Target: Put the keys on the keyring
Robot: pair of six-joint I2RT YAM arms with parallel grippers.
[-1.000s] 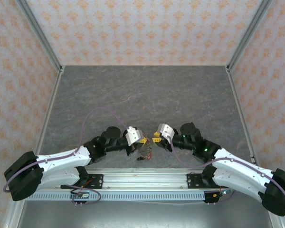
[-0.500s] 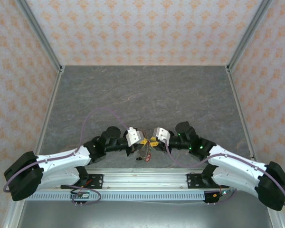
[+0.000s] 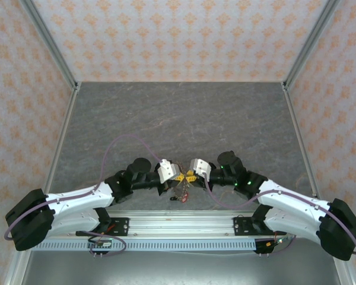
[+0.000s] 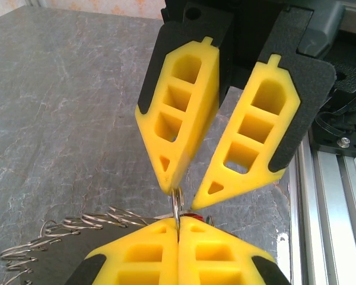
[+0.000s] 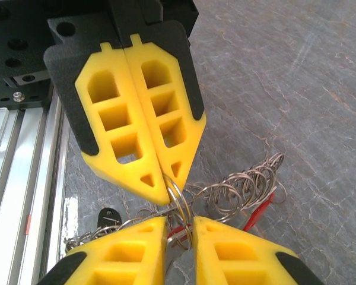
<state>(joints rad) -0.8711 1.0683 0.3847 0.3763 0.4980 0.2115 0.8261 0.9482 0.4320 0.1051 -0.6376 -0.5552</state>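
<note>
Keyring (image 5: 240, 189) gripped by left pincer (image 4: 178, 228) near front rail (image 3: 178, 225).

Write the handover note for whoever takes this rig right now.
Left gripper: shut on a thin wire loop of the keyring.
Right gripper: open, one finger on either side of that same loop.
Keys: a red key lies among the keyring's loops; I cannot tell whether it is threaded on.
Left to do: confirm which keys are on, then thread the others.

grey marbled table (image 3: 178, 119), aluminium rail (image 3: 178, 222) along its near edge
</note>
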